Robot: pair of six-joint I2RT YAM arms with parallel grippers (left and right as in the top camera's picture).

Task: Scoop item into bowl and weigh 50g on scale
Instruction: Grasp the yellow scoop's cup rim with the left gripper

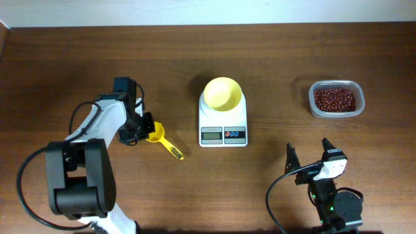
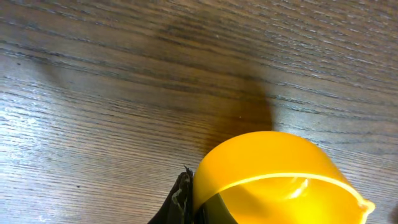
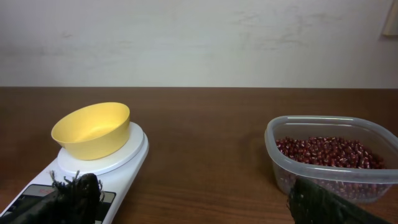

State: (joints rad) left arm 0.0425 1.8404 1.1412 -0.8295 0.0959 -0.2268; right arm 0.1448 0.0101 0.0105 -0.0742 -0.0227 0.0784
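The pale yellow bowl (image 1: pixel 223 93) sits on the white scale (image 1: pixel 223 133) at the table's middle; both show in the right wrist view, bowl (image 3: pixel 93 130) on scale (image 3: pixel 127 158). The red-brown beans (image 1: pixel 335 99) fill a clear container at the right and also show in the right wrist view (image 3: pixel 326 152). My left gripper (image 1: pixel 144 128) is shut on the cup wall of the yellow scoop (image 1: pixel 159 136), left of the scale. In the left wrist view one finger of the gripper (image 2: pixel 196 199) presses against the scoop (image 2: pixel 280 168). My right gripper (image 1: pixel 311 156) is open and empty near the front edge (image 3: pixel 202 208).
The clear plastic container (image 1: pixel 315 107) stands at the right, far from the scale. The scoop's handle (image 1: pixel 174 151) points toward the front right. Bare wooden table (image 1: pixel 279 78) lies between the scale and the container.
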